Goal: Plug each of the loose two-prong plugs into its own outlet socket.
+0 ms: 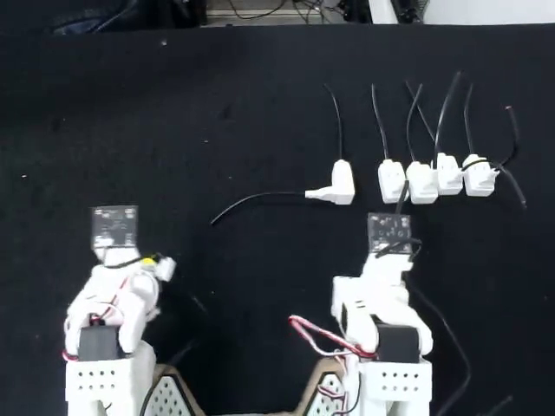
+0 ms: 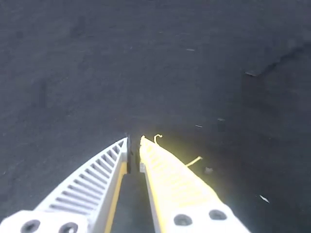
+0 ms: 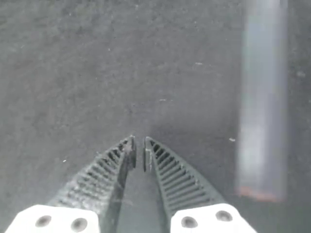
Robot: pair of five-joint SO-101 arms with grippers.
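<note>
White plug lies by its socket, I judge unplugged; four others look joined. My left gripper and right gripper are closed, empty.

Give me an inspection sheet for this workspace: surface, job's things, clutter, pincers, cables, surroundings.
Surface: black cloth-covered table, a few pale specks.
Job's things: white socket with a white plug lying against it; whether it is seated cannot be told. Beside it, on the right arm's side, is a row of four white units, close together.
Clutter: nothing seen.
Pincers: left pincer and right pincer both shut, empty, over bare cloth.
Cables: thin black leads run from the white pieces toward the far edge; one lead trails from the plug toward the left arm's side.
Surroundings: wires beyond the far edge.
</note>
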